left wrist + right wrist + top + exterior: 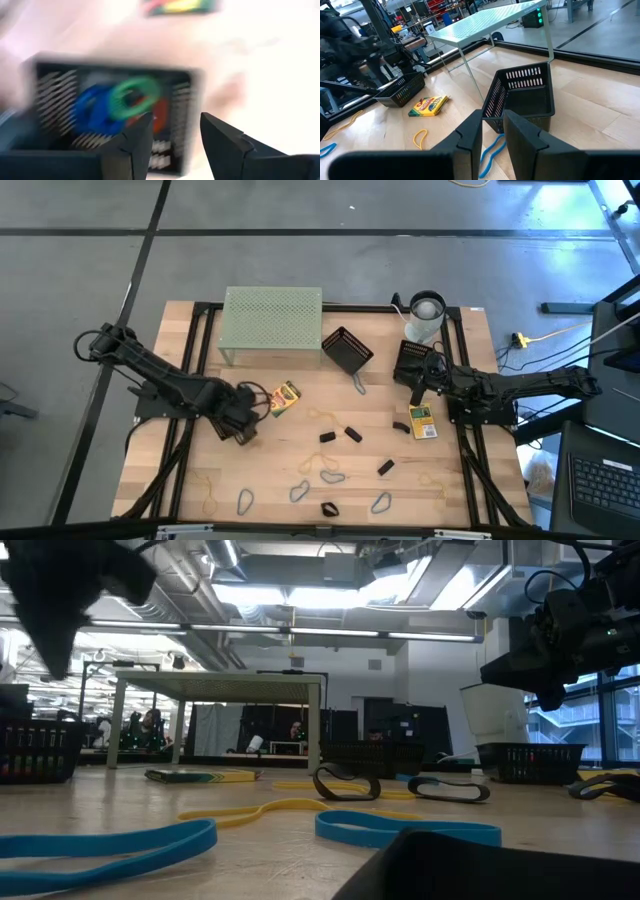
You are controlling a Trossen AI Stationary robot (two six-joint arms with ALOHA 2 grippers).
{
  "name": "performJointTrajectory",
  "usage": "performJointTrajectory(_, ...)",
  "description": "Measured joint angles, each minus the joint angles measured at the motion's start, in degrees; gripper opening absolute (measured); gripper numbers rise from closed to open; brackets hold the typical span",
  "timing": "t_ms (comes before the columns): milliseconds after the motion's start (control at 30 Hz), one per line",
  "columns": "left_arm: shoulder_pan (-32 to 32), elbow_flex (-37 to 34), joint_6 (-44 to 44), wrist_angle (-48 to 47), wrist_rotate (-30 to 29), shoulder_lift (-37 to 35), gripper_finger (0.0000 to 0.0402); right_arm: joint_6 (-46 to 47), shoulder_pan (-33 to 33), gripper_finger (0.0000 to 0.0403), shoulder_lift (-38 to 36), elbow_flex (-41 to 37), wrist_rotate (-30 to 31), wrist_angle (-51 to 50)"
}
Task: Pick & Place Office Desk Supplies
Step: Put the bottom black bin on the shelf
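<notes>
My left gripper [176, 134] is open and points down over a black basket [55, 100] that holds blue, green [131, 95] and red loops; nothing is between its fingers. From above, this gripper [243, 423] is at the table's left, beside a crayon box [285, 397] lying flat. My right gripper [493, 131] waits at the right [420, 377], level, with a narrow gap and nothing in it. A second crayon box [423, 422] lies near it. Black, blue and tan rubber bands [210, 495] lie loose on the near half.
A pale green perforated stand [272, 320] is at the far middle, with a black basket [347, 350] beside it. Another basket [415, 360] and a white cup [425, 315] are at the far right. Blue loops [400, 830] lie near the front edge.
</notes>
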Motion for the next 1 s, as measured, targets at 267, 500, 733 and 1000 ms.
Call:
performJointTrajectory(267,-0.7,0.0,0.1,-0.6,-3.6,0.0,0.0160,0.0,0.0,0.0082,0.0,0.0,0.0,0.0)
performJointTrajectory(500,-2.2,0.0,-0.9,0.4,-3.7,1.3,0.0165,0.0,0.0,0.0082,0.0,0.0,-0.1,0.0)
performJointTrajectory(733,-3.0,0.0,-0.9,0.1,-3.1,7.0,0.0175,0.0,0.0,0.0082,0.0,0.0,-0.2,0.0)
performJointTrajectory(1000,-2.2,0.0,3.0,0.0,1.2,13.0,0.0172,-0.1,0.0,0.0082,0.0,0.0,-0.2,0.0)
